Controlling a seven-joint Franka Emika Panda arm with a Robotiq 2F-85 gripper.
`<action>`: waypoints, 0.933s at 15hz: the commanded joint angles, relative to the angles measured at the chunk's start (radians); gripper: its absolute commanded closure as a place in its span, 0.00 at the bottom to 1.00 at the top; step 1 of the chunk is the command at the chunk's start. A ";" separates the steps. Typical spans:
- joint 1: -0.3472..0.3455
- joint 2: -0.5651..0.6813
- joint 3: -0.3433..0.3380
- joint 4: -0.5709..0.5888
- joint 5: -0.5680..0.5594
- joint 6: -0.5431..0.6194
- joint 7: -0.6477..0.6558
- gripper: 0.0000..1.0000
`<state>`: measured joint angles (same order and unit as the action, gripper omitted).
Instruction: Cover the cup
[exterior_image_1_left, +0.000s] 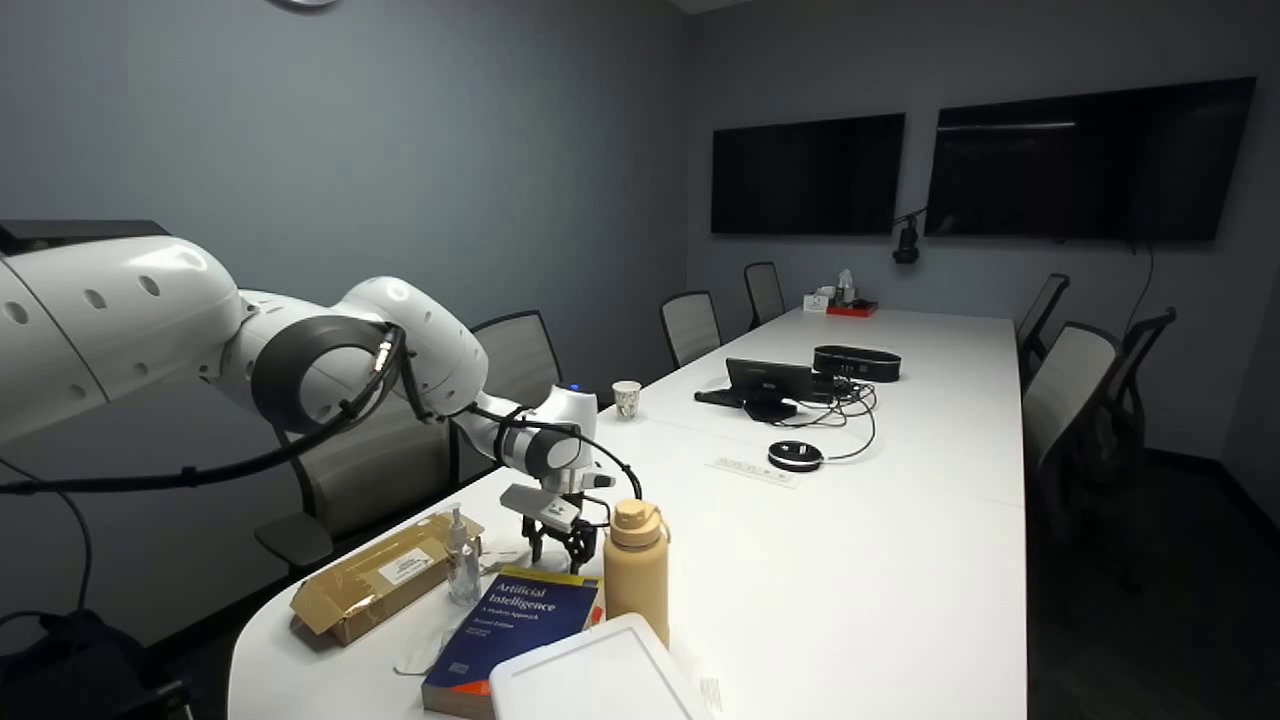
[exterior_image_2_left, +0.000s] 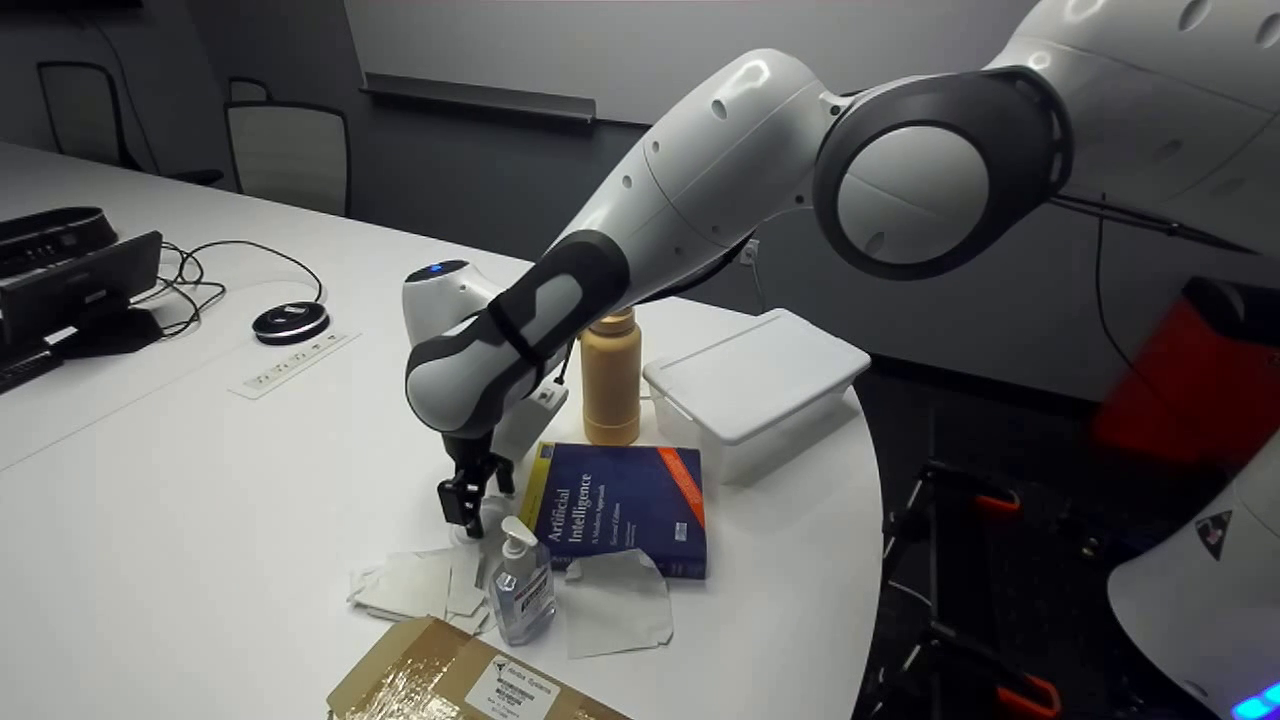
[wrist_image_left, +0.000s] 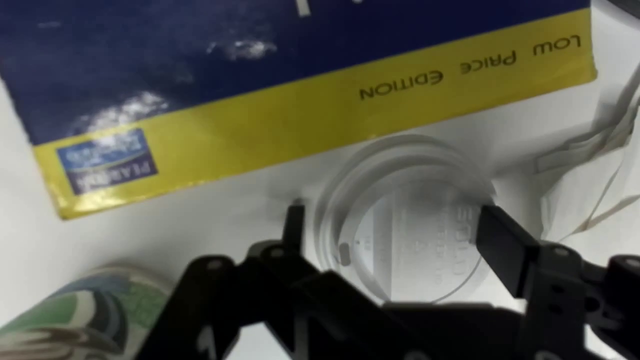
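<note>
A pale round plastic lid lies on the table beside the book in the wrist view. My gripper is open above it, with the fingers on either side. The right finger overlaps the lid's edge; the left finger is apart from it. The gripper points down in both exterior views. The tall tan tumbler stands upright with a tan cap on top; it also shows beyond the book. A patterned cup shows partly at the lower left of the wrist view, left of the gripper.
A blue book lies close beside the gripper. A pump bottle, papers and a cardboard box are nearby. A lidded plastic bin stands by the tumbler. A small white patterned cup stands farther off.
</note>
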<state>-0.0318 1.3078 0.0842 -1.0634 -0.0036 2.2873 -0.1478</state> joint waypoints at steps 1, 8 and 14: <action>0.005 -0.006 -0.005 -0.001 0.006 -0.016 0.031 0.43; 0.005 -0.011 -0.009 0.007 0.004 -0.019 0.033 0.81; 0.008 -0.009 -0.014 0.010 0.000 -0.020 0.034 0.98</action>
<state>-0.0328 1.3031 0.0822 -1.0551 -0.0036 2.2873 -0.1463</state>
